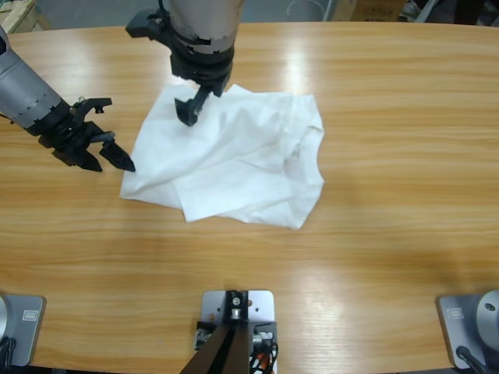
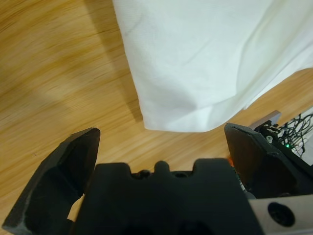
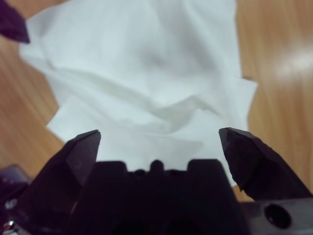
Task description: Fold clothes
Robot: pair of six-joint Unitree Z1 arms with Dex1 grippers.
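The clothes are one white T-shirt (image 1: 242,156), lying crumpled and partly folded over on the wooden table (image 1: 390,234). My left gripper (image 1: 113,162) comes in from the left and hovers open just beside the shirt's left edge. Along its jaws, the left wrist view shows my left gripper (image 2: 162,131) wide open and empty, with a shirt corner (image 2: 195,58) just ahead. My right gripper (image 1: 189,113) reaches down from the top over the shirt's upper left part. In the right wrist view, my right gripper (image 3: 160,132) is open above the rumpled cloth (image 3: 146,73), holding nothing.
Bare wood surrounds the shirt on all sides. A dark tip of the left gripper (image 3: 10,22) shows at the top left corner of the right wrist view.
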